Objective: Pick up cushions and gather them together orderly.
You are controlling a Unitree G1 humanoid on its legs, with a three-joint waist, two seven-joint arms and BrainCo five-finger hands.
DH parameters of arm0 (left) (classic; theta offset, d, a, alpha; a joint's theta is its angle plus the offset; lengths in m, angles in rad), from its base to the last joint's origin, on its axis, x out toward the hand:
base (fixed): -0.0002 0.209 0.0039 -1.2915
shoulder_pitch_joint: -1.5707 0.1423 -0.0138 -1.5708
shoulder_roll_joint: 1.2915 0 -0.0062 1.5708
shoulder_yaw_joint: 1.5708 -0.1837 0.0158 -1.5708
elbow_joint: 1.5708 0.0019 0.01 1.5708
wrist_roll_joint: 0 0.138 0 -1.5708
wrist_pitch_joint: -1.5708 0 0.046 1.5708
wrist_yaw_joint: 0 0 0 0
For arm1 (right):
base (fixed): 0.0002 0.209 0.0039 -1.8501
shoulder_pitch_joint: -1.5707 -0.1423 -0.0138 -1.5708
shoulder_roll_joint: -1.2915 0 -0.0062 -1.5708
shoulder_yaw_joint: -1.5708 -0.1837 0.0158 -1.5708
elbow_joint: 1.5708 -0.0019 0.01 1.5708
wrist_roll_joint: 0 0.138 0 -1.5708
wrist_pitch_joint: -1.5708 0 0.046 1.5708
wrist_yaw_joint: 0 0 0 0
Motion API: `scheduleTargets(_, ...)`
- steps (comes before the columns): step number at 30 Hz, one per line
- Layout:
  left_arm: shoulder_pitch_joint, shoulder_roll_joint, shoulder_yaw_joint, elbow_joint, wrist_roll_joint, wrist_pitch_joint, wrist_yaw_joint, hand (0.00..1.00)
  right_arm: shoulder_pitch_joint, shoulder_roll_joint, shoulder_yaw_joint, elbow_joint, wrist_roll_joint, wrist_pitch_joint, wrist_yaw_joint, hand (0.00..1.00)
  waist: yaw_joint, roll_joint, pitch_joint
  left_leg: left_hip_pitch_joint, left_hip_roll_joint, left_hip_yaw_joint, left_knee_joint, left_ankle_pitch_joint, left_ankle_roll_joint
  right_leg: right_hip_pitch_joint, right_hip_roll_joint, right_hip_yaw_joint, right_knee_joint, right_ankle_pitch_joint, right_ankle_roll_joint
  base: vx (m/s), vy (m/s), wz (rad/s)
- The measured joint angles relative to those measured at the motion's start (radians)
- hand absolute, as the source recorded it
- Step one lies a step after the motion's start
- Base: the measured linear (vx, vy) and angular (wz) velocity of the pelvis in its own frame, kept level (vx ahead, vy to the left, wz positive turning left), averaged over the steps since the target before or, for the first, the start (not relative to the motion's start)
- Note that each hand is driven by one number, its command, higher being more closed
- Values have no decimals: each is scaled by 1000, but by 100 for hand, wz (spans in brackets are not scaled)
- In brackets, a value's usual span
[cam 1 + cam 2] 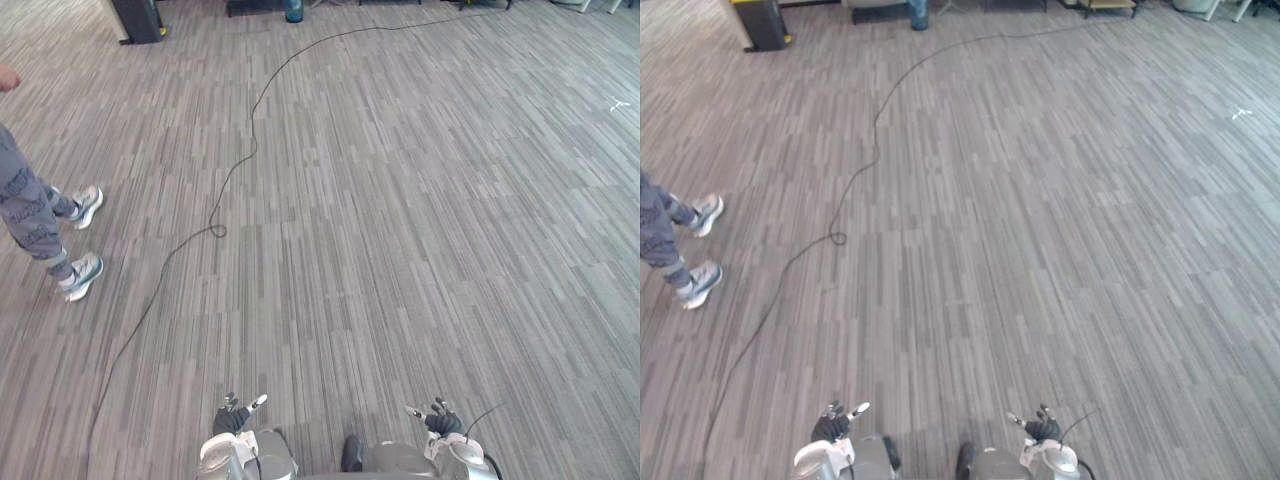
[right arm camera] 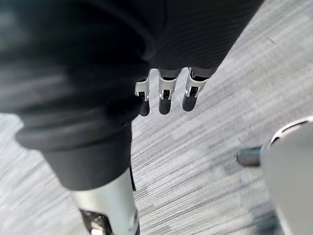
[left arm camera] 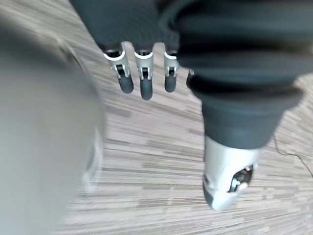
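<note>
The floor [image 1: 400, 220] was grey carpet laid in narrow striped planks, and it ran wide ahead of the robot. The left hand [image 1: 232, 420] hung low at the near edge of the head views. In its wrist view its fingers [image 3: 145, 88] slanted down toward the carpet, slightly spread, with the thumb set apart and nothing between them. The right hand [image 1: 443, 422] hung the same way on the other side. Its fingers [image 2: 165, 100] were relaxed and parted over the carpet, closed round nothing. Where the cushions lay I could not tell.

A person [image 1: 30, 215] stood at the robot's left, well apart from both hands, in grey patterned trousers. One light sneaker [image 1: 80, 275] was nearer the robot and the other sneaker [image 1: 87, 205] farther off. The person's own hand [image 1: 8, 77] showed at the far left edge. At the far end of the floor on the left stood a black stand [image 1: 138, 20], with a yellow part on it in the right eye view. A blue container [image 1: 293, 12] stood farther along that far edge, just beside a dark furniture base. A small white mark [image 1: 620, 104] lay on the carpet far off to the right. Its print, if it had any, was too small to read.
</note>
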Motion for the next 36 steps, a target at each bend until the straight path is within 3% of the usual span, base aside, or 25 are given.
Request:
scheduleTargets(1, 1, -4, -1, -3, -4, -3, 1, 0, 11, -1, 1, 0, 0, 0, -3, 0, 8, 0, -3, -8, -5, -22, -5, 39, -10, 16, -4, 16, -10, -10, 12, 612, 276, -83)
scheduleTargets(2, -1, -3, 0, -1, -6, -5, 2, 0, 20, 2, 4, -1, 0, -1, -7, 0, 15, -10, -10, -1, -28, -40, 20, 119, 31, 41, -21, 46, -15, -23, 31, 808, 333, -71)
scheduleTargets(3, -3, 22, -1, 1, -7, -3, 0, 0, 30, 29, 0, -9, 0, -4, -8, 0, 4, -47, -33, 16, -66, -40, 25, 85, 77, 17, -74, 47, 66, -29, 41, 694, 271, -55)
scheduleTargets(5, -3, 41, -1, 13, -10, -1, 2, 0, 38, 44, -8, -7, 0, -5, -7, 0, 0, -80, -38, 65, -74, 2, 49, 26, 95, -71, -110, 82, 315, -27, 50, 726, 281, -42)
scheduleTargets(7, -9, 66, -11, 42, -24, 4, 4, 0, 38, 58, -4, -11, 1, -7, -4, 0, 2, -112, -40, 200, -89, 52, 40, -50, 108, -198, -167, 79, 722, 29, 142, 607, 212, -54)
scheduleTargets(8, -11, 71, -20, 58, -24, 8, 5, 0, 38, 55, -2, -17, 0, -11, 1, 0, -5, -105, -35, 252, -90, 57, 27, -69, 109, -222, -187, 43, 816, 30, 145, 456, 135, -42)
scheduleTargets(10, -11, 68, -58, 92, -23, 15, 5, 0, 40, 37, 18, -54, -6, -18, 18, 0, -22, -71, -37, 450, -74, 117, -96, -97, 93, -348, -256, -147, 986, -27, 60, 618, 217, -83)
scheduleTargets(12, -16, 68, -81, 106, -23, 15, 1, 0, 32, 22, 33, -66, -11, -26, 22, 0, -34, -55, -37, 519, -57, 155, -158, -101, 84, -440, -252, -250, 939, -72, 47, 467, 127, -76)
scheduleTargets(14, -24, 72, -107, 114, -15, 16, -5, 0, 29, 20, 33, -81, -10, -30, 28, 0, -51, -52, -35, 572, -38, 211, -178, -101, 84, -542, -217, -377, 698, -74, 37, 517, 40, -56)
scheduleTargets(15, -32, 69, -114, 121, -11, 16, -5, 0, 19, 18, 34, -83, -10, -33, 31, 0, -65, -49, -33, 597, -31, 230, -188, -101, 84, -584, -180, -422, 500, -11, 25, 306, -2, -29)
scheduleTargets(16, -32, 67, -114, 123, -7, 16, -6, 0, 13, 17, 35, -83, -10, -33, 32, 0, -71, -48, -32, 608, -30, 235, -193, -101, 84, -593, -166, -428, 429, 24, 24, 549, -24, -18)
scheduleTargets(17, -32, 61, -115, 125, -2, 15, -6, 0, 8, 17, 36, -82, -9, -32, 34, 0, -84, -48, -30, 644, -38, 251, -214, -105, 74, -606, -129, -443, 230, 129, 30, 445, -28, -5)
scheduleTargets(18, -30, 59, -116, 125, 6, 15, -6, 0, 7, 16, 36, -84, -9, -32, 36, 0, -87, -48, -30, 675, -46, 256, -217, -118, 14, -616, -117, -442, 170, 175, 11, 865, -96, -9)
scheduleTargets(19, -20, 55, -111, 127, 16, 15, -6, 0, 10, 14, 33, -83, -7, -32, 38, 0, -90, -45, -30, 743, -58, 252, -215, -144, -29, -611, -98, -410, 161, 254, -96, 961, -167, -52)
scheduleTargets(20, -10, 20, -80, 127, 27, 16, -7, 0, -6, -7, 30, -92, -14, -34, 45, 0, -89, 15, -35, 773, -2, 255, -139, -136, -53, -629, -70, -405, 300, 245, -162, 978, -201, -70)
scheduleTargets(21, -9, 9, -76, 125, 35, 16, -7, 0, -6, -10, 11, -98, -18, -30, 50, 0, -90, 43, -38, 705, 71, 227, 59, -102, -85, -618, -39, -396, 332, 186, -151, 840, -239, -85)
scheduleTargets(23, -9, -18, -21, 110, 35, 20, -7, 0, -5, -10, 4, -123, -20, -12, 47, 0, -86, 69, -20, 505, 219, 151, 569, 120, -23, -518, 55, -342, 286, 126, -159, 811, -221, -80)
scheduleTargets(24, -4, -19, -11, 89, 35, 21, -11, 0, -5, -9, 7, -123, -19, -11, 43, 0, -78, 70, -10, 449, 252, 137, 730, 87, -31, -467, 87, -312, 267, 109, -164, 795, -134, -104)
scheduleTargets(26, 2, 8, -7, 49, 34, 19, -12, 0, -2, 8, 39, -122, -16, -2, 31, 0, -58, 26, 19, 335, 255, 115, 913, -30, -24, -286, 121, -216, 205, 57, -182, 612, -77, -110)
scheduleTargets(27, 9, 24, -14, 38, 31, 14, -11, 0, 8, 16, 65, -121, -15, -3, 32, 0, -58, -12, 15, 265, 235, 117, 882, -69, -7, -214, 124, -170, 152, 46, -177, 540, -57, -103)
scheduleTargets(29, 17, 28, -12, 3, 21, 10, -13, 0, 9, 29, 88, -123, -15, -2, 33, 0, -36, -28, 2, 150, 193, 113, 740, -121, 19, -128, 126, -82, 89, 39, -156, 520, -6, -119)
scheduleTargets(31, 21, 14, -12, -33, 12, -5, -12, 0, 2, 42, 87, -119, -15, 0, 33, 0, -11, -30, 1, 44, 91, 9, 382, -127, 22, -54, 109, 34, 60, 16, -119, 548, 79, -151)
scheduleTargets(33, 20, 10, -12, -33, -4, -11, -4, 0, 5, 47, 85, -116, -16, 0, 31, 0, -8, -29, 1, -4, 0, -108, 79, -49, -15, 9, 77, 115, 28, -13, -79, 621, 250, -134)
scheduleTargets(35, 23, -2, -13, -29, -10, -9, 1, 0, 27, 39, 85, -116, -16, -3, 28, 0, -1, -8, -13, -27, -7, -113, -68, 10, -16, 64, 69, 181, 7, -46, -30, 726, 362, -144)
scheduleTargets(36, 23, -1, -9, -30, -22, -10, 0, 0, 39, 43, 83, -113, -17, -2, 26, 0, 14, -8, -24, -19, -7, -116, -22, 133, 12, 99, 53, 229, 31, -83, -14, 723, 380, -136)
